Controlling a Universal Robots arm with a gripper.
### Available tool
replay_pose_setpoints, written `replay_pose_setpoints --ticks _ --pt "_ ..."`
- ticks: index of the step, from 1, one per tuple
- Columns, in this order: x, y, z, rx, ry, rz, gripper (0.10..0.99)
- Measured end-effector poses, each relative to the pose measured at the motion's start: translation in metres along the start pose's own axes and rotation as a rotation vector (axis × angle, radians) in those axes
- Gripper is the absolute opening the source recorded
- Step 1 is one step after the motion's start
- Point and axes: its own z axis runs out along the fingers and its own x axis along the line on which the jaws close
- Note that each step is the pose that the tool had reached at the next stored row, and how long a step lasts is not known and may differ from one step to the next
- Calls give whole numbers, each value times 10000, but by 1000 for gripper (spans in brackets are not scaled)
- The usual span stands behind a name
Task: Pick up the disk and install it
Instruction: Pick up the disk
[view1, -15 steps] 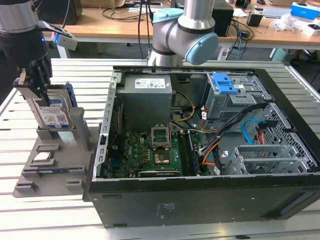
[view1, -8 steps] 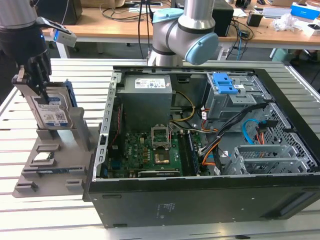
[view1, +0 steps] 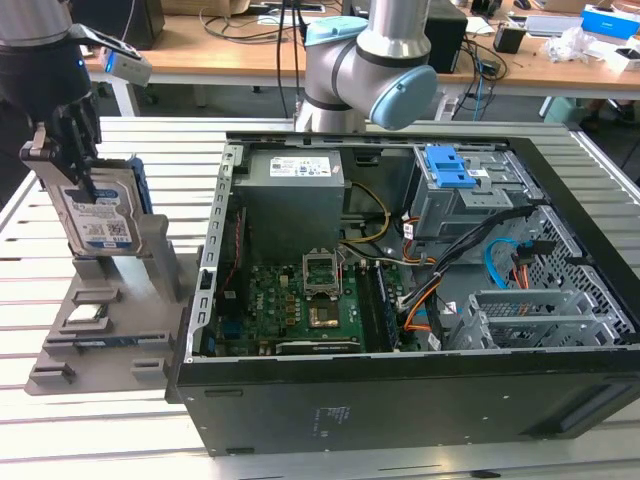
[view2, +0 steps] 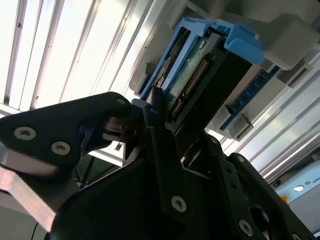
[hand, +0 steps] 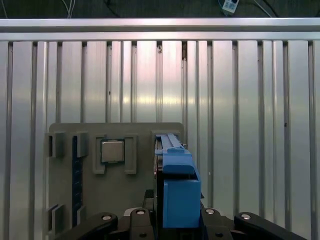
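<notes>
The disk (view1: 100, 225), a silver hard drive with a white-and-blue label and a blue frame, stands on edge in a slot of the grey holder (view1: 150, 255) at the exterior view's left. My gripper (view1: 75, 165) has come down over its top end, with a black finger pressed on each flat side. In the second wrist view the fingers (view2: 156, 120) clamp the disk (view2: 192, 75) at its connector end. In the first wrist view the blue frame of the disk (hand: 177, 195) sits tightly inside the gripper (hand: 175, 216).
An open computer case (view1: 400, 390) lies to the exterior view's right of the holder, with a grey cage bearing a blue latch (view1: 447, 168) at its back corner. A small square processor chip (hand: 112, 151) rests in the holder (hand: 135, 190). The slatted metal table (hand: 240, 125) lies all around.
</notes>
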Motion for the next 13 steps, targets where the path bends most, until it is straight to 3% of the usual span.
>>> replay_pose_setpoints --ticks 13 --pt "4 -6 -119 0 -1 0 361"
